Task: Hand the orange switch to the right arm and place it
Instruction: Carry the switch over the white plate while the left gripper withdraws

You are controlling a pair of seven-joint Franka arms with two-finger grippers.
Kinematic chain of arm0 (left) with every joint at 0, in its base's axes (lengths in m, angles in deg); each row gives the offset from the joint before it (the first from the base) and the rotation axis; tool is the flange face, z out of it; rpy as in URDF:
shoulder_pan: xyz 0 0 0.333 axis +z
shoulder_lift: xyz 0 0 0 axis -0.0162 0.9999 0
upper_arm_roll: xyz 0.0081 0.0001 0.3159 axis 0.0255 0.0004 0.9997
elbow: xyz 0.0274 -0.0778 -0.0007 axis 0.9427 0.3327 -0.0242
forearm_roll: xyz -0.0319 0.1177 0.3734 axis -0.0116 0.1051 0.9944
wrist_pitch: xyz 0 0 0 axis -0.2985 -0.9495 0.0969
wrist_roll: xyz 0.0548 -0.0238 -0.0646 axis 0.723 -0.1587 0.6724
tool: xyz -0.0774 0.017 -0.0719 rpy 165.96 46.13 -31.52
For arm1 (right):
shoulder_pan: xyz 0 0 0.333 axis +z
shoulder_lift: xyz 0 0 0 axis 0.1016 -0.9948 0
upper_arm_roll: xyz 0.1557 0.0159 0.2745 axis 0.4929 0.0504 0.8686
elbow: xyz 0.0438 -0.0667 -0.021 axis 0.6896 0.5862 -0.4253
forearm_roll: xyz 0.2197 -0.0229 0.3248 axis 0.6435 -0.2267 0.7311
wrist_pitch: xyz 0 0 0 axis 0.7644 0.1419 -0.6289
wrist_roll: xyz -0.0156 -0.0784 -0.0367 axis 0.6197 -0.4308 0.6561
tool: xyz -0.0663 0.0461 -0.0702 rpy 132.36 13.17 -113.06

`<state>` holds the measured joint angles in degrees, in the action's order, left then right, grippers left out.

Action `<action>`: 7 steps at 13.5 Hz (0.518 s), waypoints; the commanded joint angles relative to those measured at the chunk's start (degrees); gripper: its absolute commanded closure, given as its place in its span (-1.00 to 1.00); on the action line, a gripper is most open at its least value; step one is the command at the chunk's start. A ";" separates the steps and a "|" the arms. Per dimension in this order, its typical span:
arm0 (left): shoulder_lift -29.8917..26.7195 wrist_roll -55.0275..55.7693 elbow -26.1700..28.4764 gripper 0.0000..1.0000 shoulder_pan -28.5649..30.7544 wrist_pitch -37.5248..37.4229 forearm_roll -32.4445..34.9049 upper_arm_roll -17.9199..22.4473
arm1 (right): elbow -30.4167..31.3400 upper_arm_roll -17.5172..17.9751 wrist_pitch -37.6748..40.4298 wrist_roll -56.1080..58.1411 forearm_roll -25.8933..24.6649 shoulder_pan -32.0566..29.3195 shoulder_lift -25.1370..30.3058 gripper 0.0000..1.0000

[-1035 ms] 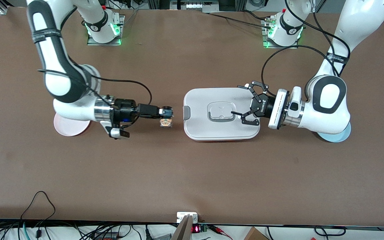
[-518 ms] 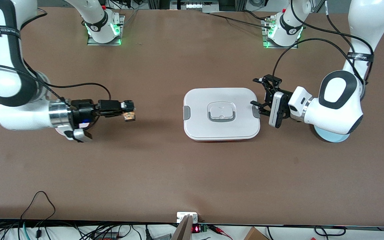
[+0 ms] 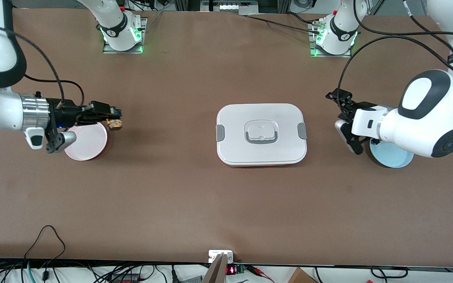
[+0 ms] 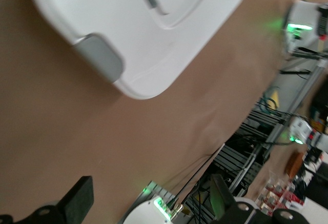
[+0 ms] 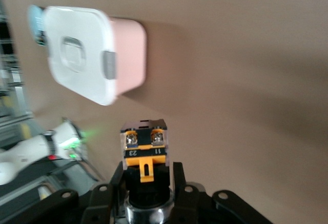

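The orange switch (image 3: 115, 124) is a small black body with an orange clip and a clear terminal block. My right gripper (image 3: 110, 119) is shut on it, over the table just off the rim of the pink plate (image 3: 89, 147). The right wrist view shows the switch (image 5: 145, 149) standing up from between the right gripper's (image 5: 147, 180) black fingers (image 5: 178, 179). My left gripper (image 3: 343, 122) hangs open and empty between the white box and the blue plate. In the left wrist view the left gripper (image 4: 151, 203) has nothing between its fingers (image 4: 78, 202).
A white lidded box (image 3: 261, 133) with grey latches sits mid-table; it also shows as the box (image 4: 138, 24) in the left wrist view and, with its pink base, as the box (image 5: 82, 65) in the right wrist view. A blue plate (image 3: 392, 158) lies under the left arm.
The right arm has drawn back from the box toward its own end of the table, carrying the switch. The left arm has pulled off the box lid toward the blue plate.
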<state>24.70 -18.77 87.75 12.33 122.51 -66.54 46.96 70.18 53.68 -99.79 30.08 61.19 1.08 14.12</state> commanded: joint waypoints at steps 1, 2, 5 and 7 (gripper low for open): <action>0.03 9.76 -5.07 -1.00 -0.34 -3.39 7.46 0.02 | 3.51 0.45 -4.06 -0.39 -12.57 0.12 4.05 1.00; 0.03 10.05 -6.39 -1.00 0.09 -4.36 12.89 -0.24 | 4.83 0.45 -5.39 -0.30 -16.27 0.38 5.11 1.00; -1.28 9.71 -8.33 -1.00 0.53 -5.25 19.89 0.27 | 8.25 0.27 -9.42 -0.47 -28.75 0.91 5.21 1.00; -5.57 10.14 -8.17 -1.00 -1.55 0.59 19.98 6.92 | 13.60 -0.43 -17.31 -0.30 -34.30 1.17 5.39 1.00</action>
<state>23.38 -9.15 79.60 12.40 119.48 -47.80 49.15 77.81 53.80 -111.20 30.03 31.38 1.60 17.74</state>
